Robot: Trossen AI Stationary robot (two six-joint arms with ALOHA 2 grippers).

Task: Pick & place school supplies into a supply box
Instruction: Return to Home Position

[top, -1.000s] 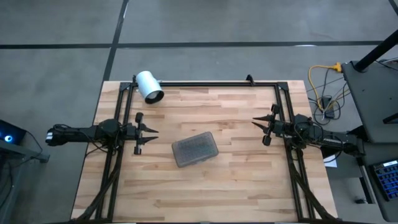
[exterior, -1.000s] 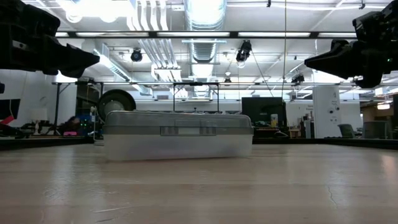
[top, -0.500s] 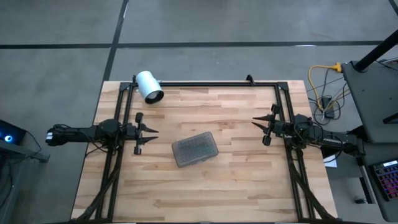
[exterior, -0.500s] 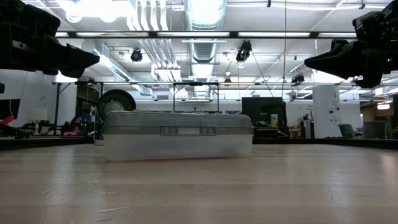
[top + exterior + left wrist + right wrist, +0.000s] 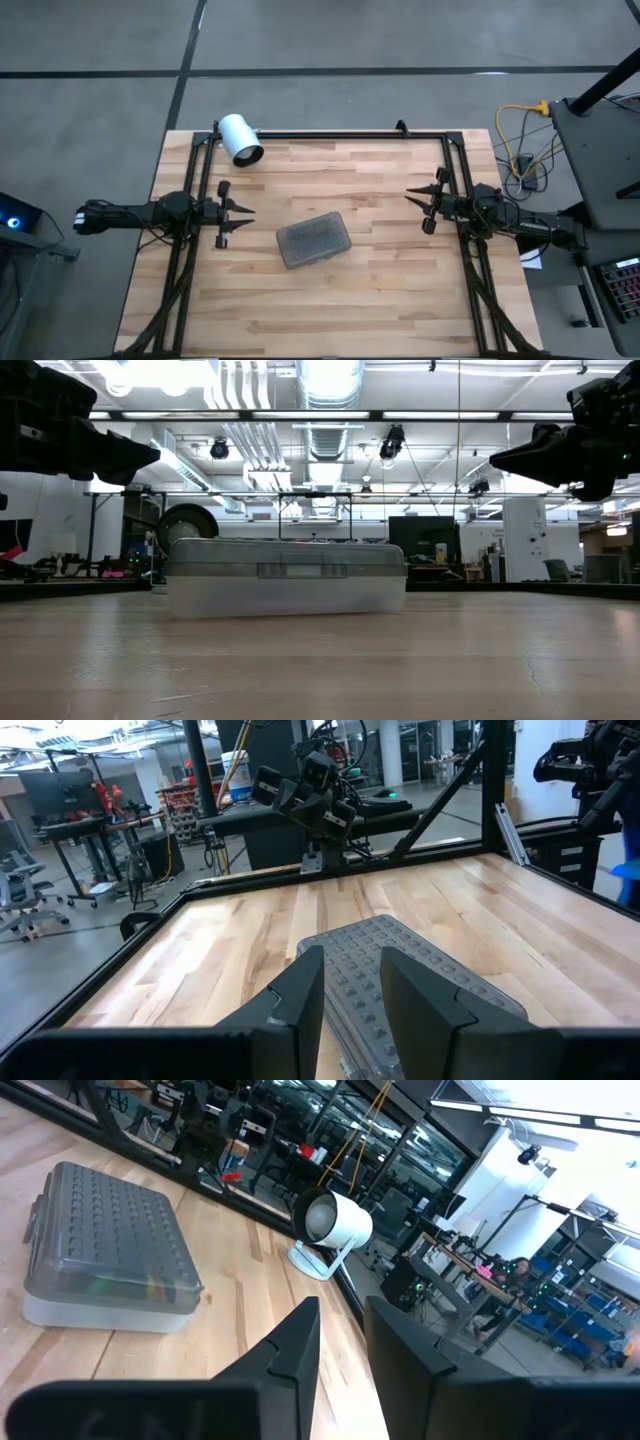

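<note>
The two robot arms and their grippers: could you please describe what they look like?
Both the left arm and the right arm are slim, jointed and dark, nearly black, with thin dark cables alongside. The left gripper and the right gripper each carry two flat, matte black fingers that taper to wedge-shaped tips. No markings can be seen on them.

Around you, itemised: grey concrete floor (image 5: 320, 35), crossed by dark seams; open ceiling with strip lights (image 5: 150, 372) and a ribbed duct (image 5: 330, 380); office chairs (image 5: 20, 905) beside workbenches (image 5: 95, 825); a white pillar (image 5: 500, 1170); a yellow cable (image 5: 512, 108) lying on the floor beyond your wooden desk (image 5: 380, 300).
</note>
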